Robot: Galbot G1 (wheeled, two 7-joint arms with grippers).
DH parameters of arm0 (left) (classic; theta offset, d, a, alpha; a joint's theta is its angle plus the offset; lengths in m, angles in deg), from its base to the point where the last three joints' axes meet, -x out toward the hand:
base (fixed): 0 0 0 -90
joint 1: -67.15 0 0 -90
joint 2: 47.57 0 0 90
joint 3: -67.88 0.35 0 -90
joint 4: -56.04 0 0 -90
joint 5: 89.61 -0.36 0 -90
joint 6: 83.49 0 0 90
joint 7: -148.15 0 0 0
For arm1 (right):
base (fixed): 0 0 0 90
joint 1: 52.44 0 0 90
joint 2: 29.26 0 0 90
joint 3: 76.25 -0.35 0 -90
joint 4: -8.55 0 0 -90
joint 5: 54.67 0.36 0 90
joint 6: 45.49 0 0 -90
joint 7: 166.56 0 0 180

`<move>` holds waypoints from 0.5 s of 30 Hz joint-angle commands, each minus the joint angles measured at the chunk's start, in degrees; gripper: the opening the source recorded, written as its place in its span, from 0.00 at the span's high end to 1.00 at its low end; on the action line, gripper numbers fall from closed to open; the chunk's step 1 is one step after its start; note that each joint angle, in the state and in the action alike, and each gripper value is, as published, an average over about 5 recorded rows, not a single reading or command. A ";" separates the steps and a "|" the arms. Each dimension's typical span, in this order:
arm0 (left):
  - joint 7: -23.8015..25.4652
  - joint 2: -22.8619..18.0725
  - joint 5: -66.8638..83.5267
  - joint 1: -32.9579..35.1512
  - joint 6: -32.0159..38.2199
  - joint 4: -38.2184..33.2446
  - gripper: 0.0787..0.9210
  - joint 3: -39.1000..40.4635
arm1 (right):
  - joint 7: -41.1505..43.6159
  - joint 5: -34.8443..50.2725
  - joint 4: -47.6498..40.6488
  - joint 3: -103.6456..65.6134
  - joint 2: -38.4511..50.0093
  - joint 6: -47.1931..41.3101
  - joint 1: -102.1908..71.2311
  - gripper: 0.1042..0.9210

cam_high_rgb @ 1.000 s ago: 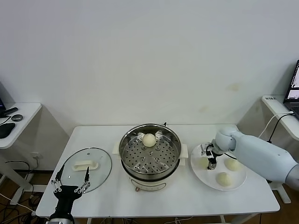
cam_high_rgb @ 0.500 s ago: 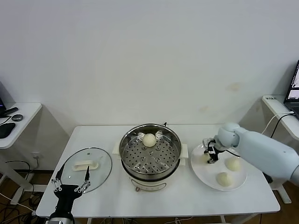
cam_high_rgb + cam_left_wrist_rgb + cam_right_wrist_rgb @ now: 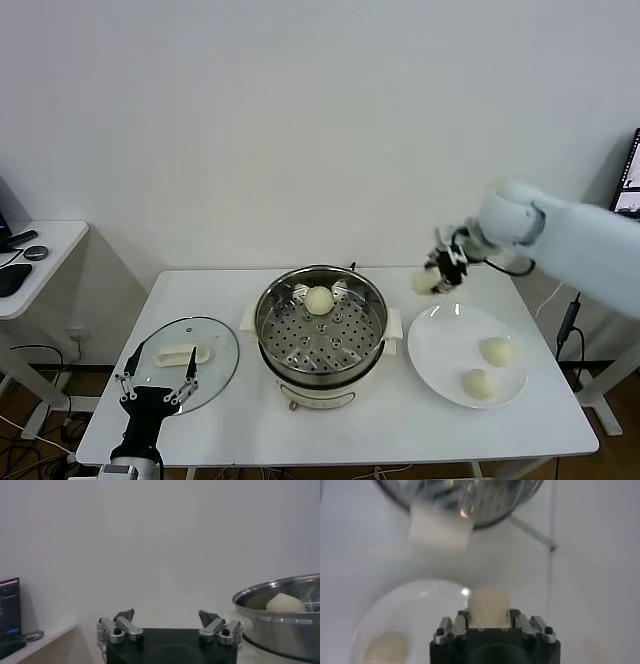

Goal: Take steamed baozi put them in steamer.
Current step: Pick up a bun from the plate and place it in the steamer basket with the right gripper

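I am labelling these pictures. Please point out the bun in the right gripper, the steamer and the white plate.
held bun [image 3: 424, 282], head view, its rounded side.
steamer [image 3: 268, 303], head view, left steel rim.
white plate [image 3: 437, 343], head view, bare surface.

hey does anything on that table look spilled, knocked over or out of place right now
Nothing stands out. One baozi sits in the steamer, two rest on the plate, and the right gripper holds another baozi in the air.

A white table [image 3: 400, 420] filled the lower half of the frame. At its centre stood the steamer [image 3: 321, 335] on its white base. Lower left of it a round glass lid [image 3: 186, 362] with a white handle lay flat near the table's edge. To the right a flat white plate [image 3: 440, 345] rested on the tabletop
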 commanded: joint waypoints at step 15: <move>-0.78 -2.17 -1.02 -0.03 0.27 -0.49 0.12 -0.39 | -14.39 21.71 -5.63 6.88 -32.86 -16.74 -1.57 0.52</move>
